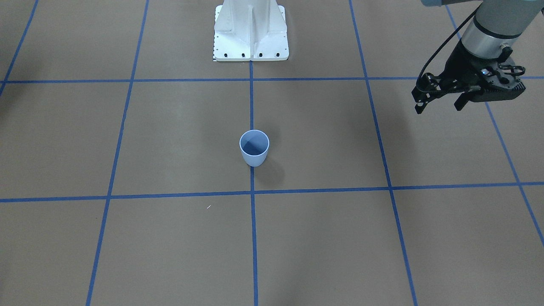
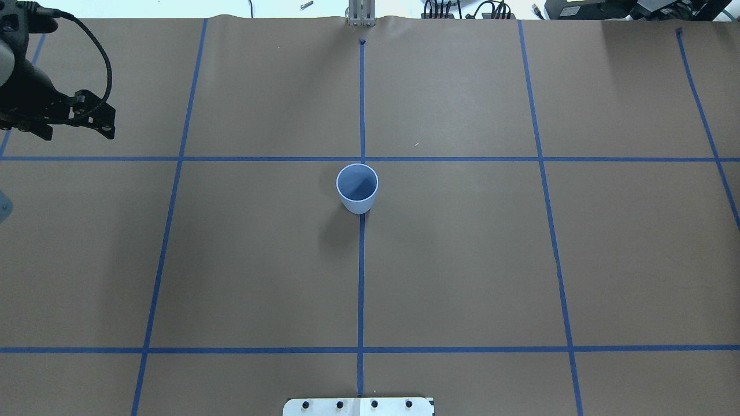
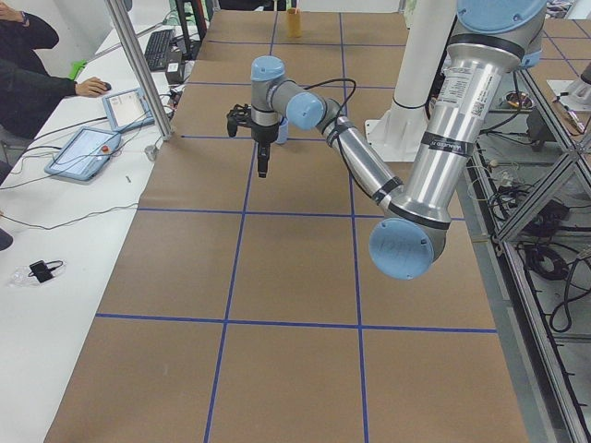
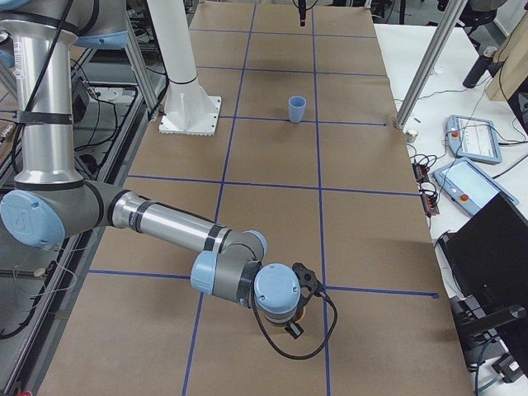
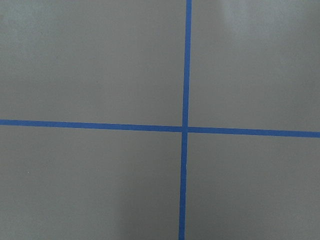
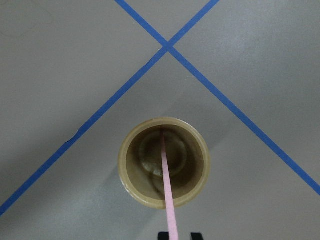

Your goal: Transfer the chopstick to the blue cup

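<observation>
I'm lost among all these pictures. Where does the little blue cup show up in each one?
Front-facing: blue cup at the centre.
Overhead: centre, slightly above the middle.
Left side: small, far up the table, partly hidden.
Right side: upper middle.
Left wrist: not in it.
Right wrist: not in it.
Landmark: the white stand; the tape line from it runs to the cup.

The chopstick [image 6: 168, 185] is pink, the holder [image 6: 123, 167] tan, the blue cup [image 1: 254, 149] pale, the table [image 1: 178, 140] brown, blue-gridded.
</observation>
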Controlling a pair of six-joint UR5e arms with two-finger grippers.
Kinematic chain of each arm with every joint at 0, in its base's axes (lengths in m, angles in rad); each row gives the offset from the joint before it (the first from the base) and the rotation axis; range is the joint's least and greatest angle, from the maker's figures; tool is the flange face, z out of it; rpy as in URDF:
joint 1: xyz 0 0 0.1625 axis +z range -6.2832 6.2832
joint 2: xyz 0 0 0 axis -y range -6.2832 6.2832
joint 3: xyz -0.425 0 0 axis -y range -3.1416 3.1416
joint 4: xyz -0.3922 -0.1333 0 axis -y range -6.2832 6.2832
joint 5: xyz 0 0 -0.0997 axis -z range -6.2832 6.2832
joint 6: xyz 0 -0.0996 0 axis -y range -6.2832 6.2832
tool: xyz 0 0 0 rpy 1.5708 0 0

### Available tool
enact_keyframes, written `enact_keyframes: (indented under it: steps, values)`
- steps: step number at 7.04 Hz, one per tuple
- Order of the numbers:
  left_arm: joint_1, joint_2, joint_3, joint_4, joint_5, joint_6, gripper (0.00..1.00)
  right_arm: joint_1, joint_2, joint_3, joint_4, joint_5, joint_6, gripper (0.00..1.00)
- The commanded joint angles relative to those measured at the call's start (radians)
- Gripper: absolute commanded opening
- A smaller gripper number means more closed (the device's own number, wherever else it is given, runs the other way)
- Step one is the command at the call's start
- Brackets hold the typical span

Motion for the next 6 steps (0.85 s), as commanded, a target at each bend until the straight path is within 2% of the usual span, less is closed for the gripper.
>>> enact_keyframes:
  steps: [1, 4, 5, 6]
  values:
    - [0.0, 0.0, -0.003, 0.0, 0.0, -0.001, 0.98, 0.0, -0.001, -0.002, -0.002, -0.001, -0.001, 0.24]
    - [0.0, 0.0, -0.006, 0.0, -0.002, -0.002, 0.98, -0.001, -0.006, -0.006, -0.002, -0.015, 0.001, 0.29]
    - [0.0, 0.0, -0.009, 0.0, -0.002, -0.002, 0.98, -0.003, -0.006, -0.006, -0.002, -0.015, 0.001, 0.26]
    - [0.0, 0.0, -0.011, 0.0, -0.002, -0.002, 0.98, -0.003, -0.009, -0.006, -0.002, -0.015, 0.001, 0.19]
